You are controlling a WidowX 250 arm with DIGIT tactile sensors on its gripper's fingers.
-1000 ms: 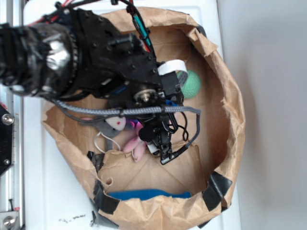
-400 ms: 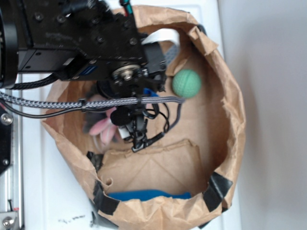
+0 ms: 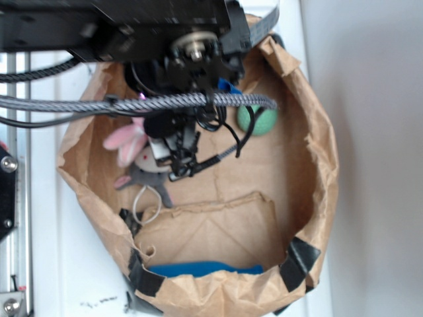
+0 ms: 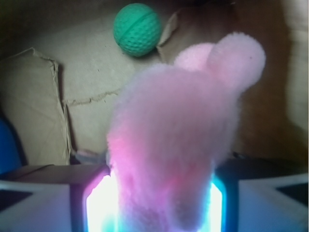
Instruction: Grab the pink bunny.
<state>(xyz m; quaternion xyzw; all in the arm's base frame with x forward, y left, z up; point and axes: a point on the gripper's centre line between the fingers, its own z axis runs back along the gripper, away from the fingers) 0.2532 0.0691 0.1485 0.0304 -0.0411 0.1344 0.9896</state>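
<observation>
The pink bunny fills the middle of the wrist view, squeezed between the two lit pads of my gripper, which is shut on it. In the exterior view the bunny hangs at the gripper, above the left side of the brown paper bag. Its ears and limbs stick out to the left. The arm hides part of its body.
A grey plush with a white face lies on the bag floor just below the bunny. A green ball sits at the far side. A folded paper flap and something blue lie at the bag's near side.
The arm has moved toward the top left of the exterior view, carrying the bunny off the bag floor. The grey plush, mostly hidden just before, now shows below it.
</observation>
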